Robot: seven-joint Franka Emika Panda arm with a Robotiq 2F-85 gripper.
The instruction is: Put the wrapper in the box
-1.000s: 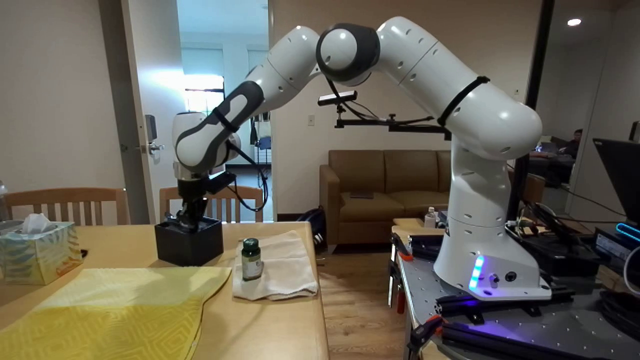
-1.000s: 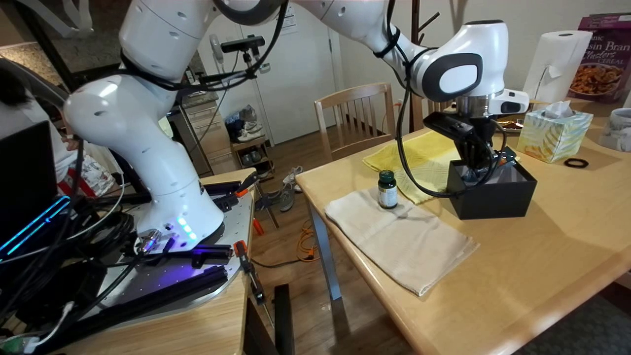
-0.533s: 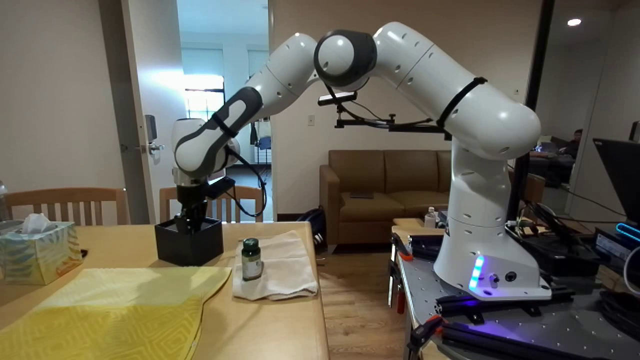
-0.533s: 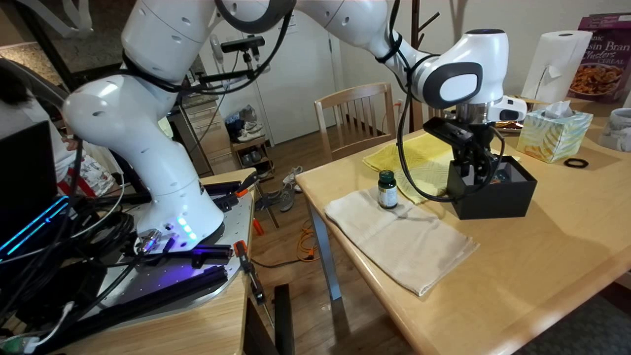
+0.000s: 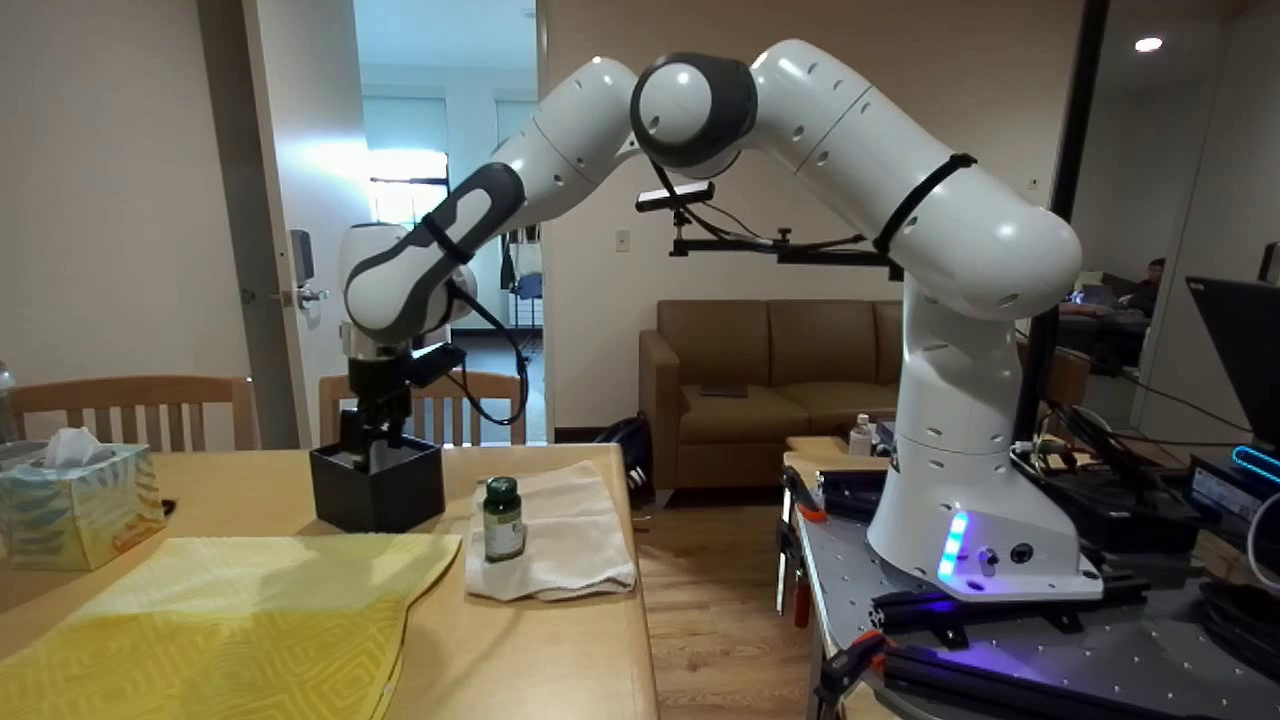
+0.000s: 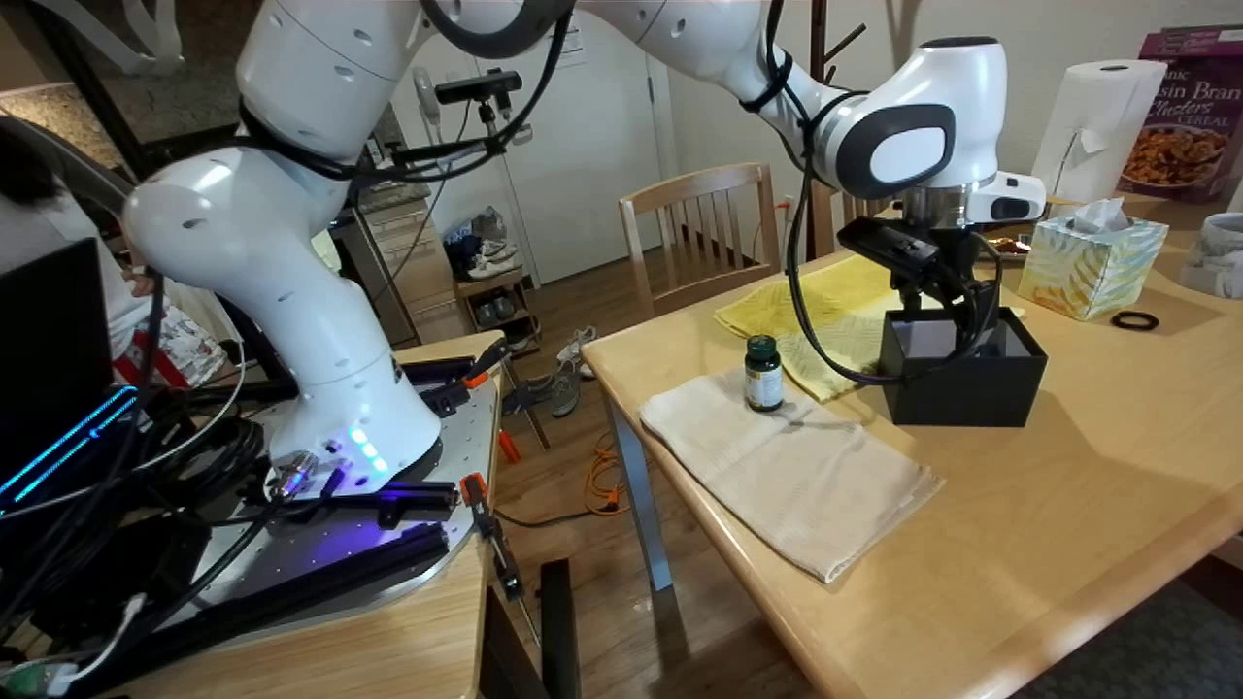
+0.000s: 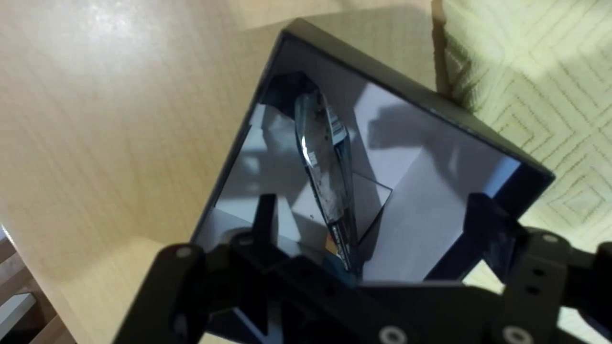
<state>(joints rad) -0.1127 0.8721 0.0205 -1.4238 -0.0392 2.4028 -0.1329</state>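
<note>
Gripper (image 7: 373,215): black, blocky, fingers spread wide, broad gap between the tips. Hangs from above over the open top of the box (image 6: 966,388); cannot tell how far the tips dip past the rim.

Box squat, near cubic, matt black outside, smooth pale grey within, walls straight, rim thin. Wrapper (image 7: 325,172) lies inside it: long, narrow, crumpled film, glossy along the creases, silvery with dark blotches, a striped printed patch on one side, a fleck of orange low down. In the wrist view it shows between the fingertips, apart from both; its near end runs out of sight under the gripper.

Just beside the box, yellow mat (image 5: 250,640), textile, nested diamonds in relief; touching or not, cannot tell. Near the box too, beige cloth (image 6: 806,476), folded flat, finely ribbed. Jar (image 6: 763,379) upright on it: round-shouldered, green, dark cap, pale label.

All on a pale wood table (image 6: 1068,524), smooth, edge rounded off. Farther along it, tissue box (image 6: 1068,267), leaf-patterned, white tissue peaking from the top; beside that, a flat black ring (image 6: 1134,327). Behind, paper roll (image 6: 1092,146), an upright white cylinder, and a purple cereal box (image 6: 1175,146).

Arm (image 5: 975,240) in glossy white shells with dark grey trim. Around: slatted wooden chair (image 6: 699,189), brown padded sofa (image 5: 715,345).
</note>
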